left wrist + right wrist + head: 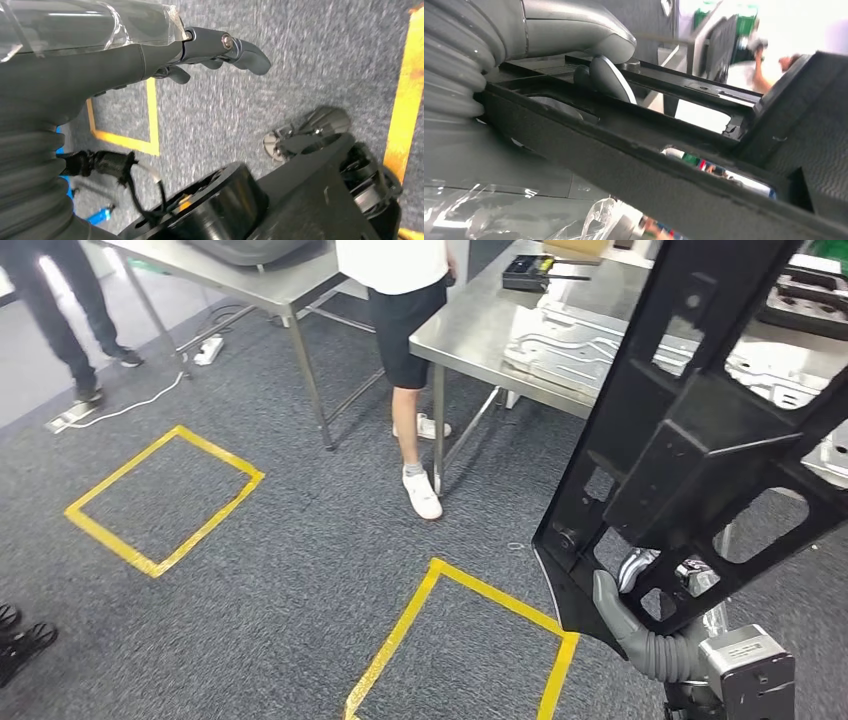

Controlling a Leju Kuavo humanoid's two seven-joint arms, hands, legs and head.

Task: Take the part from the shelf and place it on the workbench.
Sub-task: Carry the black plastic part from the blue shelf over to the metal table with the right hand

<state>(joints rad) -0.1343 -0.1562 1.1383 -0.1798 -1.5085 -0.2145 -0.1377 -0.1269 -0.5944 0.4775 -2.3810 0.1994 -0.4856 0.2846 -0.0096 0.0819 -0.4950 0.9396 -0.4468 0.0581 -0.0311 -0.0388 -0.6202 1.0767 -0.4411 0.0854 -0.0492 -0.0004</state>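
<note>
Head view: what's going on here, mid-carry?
Yes. The right hand holds a large black plastic frame part upright, its lower end gripped by the fingers. The steel workbench ahead already carries silver metal panels. A person in black shorts stands beside it. The left hand holds nothing, over grey carpet with yellow tape squares.

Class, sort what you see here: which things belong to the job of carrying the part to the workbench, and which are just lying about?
Belong to the job:
- black plastic part, held up
- right hand, gripping its lower end
- steel workbench

Just lying about:
- yellow tape squares on the carpet
- power strip
- black device on the workbench
- person standing by
</note>
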